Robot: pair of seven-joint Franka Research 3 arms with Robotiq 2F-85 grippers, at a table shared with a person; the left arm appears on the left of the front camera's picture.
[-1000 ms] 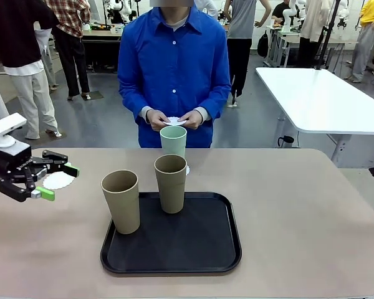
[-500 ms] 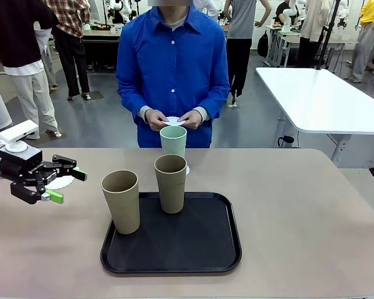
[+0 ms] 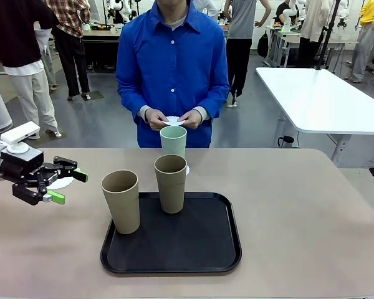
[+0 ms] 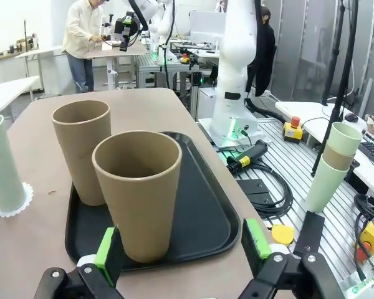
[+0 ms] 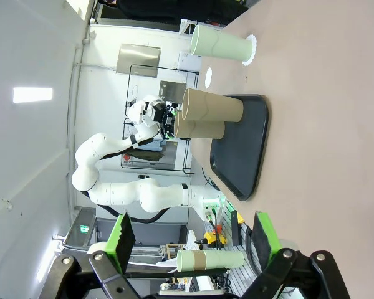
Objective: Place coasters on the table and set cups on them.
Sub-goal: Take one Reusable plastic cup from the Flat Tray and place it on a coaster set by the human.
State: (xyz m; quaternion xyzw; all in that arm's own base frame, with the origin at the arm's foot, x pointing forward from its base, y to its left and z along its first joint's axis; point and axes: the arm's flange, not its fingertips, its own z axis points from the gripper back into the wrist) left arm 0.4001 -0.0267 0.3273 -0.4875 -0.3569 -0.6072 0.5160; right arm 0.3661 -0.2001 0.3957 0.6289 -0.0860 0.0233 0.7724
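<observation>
the left tool (image 3: 65, 187) hangs low over the bench (image 3: 311, 205), jaws spread wide, holding nothing. just beside it lies a bare coaster (image 3: 61, 182). straight ahead of its fingers stands the nearer brown cup (image 4: 137, 187), at the closest edge of the tray (image 3: 206, 249). the second brown cup (image 3: 171, 183) is just past that. the green cup (image 3: 173, 141) is farther off, already on its own coaster (image 3: 187, 169). the person's hands (image 3: 190, 118) hold a third coaster (image 3: 173, 121). the right tool (image 5: 193, 237) is wide open and empty too, well apart from the cups.

the step looks like fetching the nearer brown cup. go in level, straddle it about mid-height, close gently, lift clear of the tray's lip, then set it down centred on the bare coaster without dragging the paper.
</observation>
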